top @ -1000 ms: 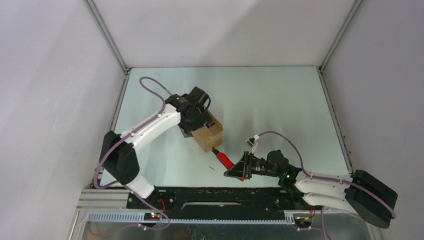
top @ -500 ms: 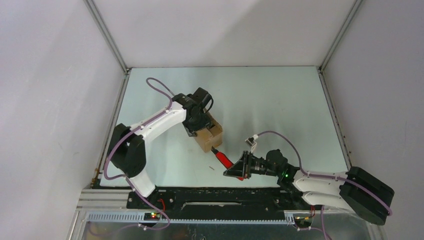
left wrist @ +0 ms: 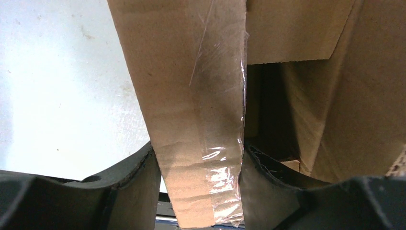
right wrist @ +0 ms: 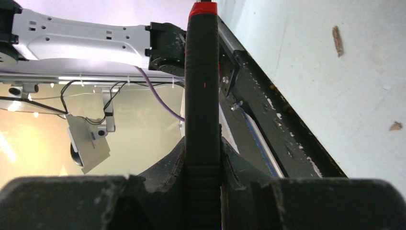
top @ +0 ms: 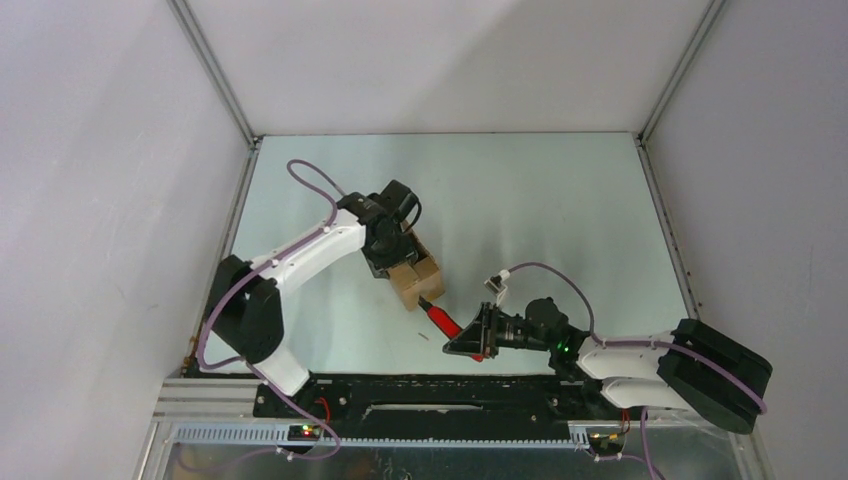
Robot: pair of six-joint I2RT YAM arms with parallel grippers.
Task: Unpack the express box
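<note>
The express box [top: 418, 277], a small brown carton, sits left of the table's middle. My left gripper [top: 397, 252] is over its top. In the left wrist view a taped cardboard flap [left wrist: 196, 110] stands up between the two fingers [left wrist: 139, 177], and both touch its sides; the box's dark open inside [left wrist: 268, 110] shows to the right. My right gripper [top: 472, 335] is shut on a red-and-black utility knife [top: 442, 318], whose tip lies close to the box's near corner. From the right wrist, the knife's black handle [right wrist: 202, 86] is clamped between the pads.
A thin short stick [top: 424, 335] lies on the table near the knife. Small brown scraps [right wrist: 338, 40] rest on the surface. The black base rail [top: 420, 392] runs along the near edge. White enclosure walls [top: 120, 200] stand on three sides.
My left gripper has narrowed from wide open onto the box's flap and drawn slightly nearer. The right arm has shifted a little left with the knife.
</note>
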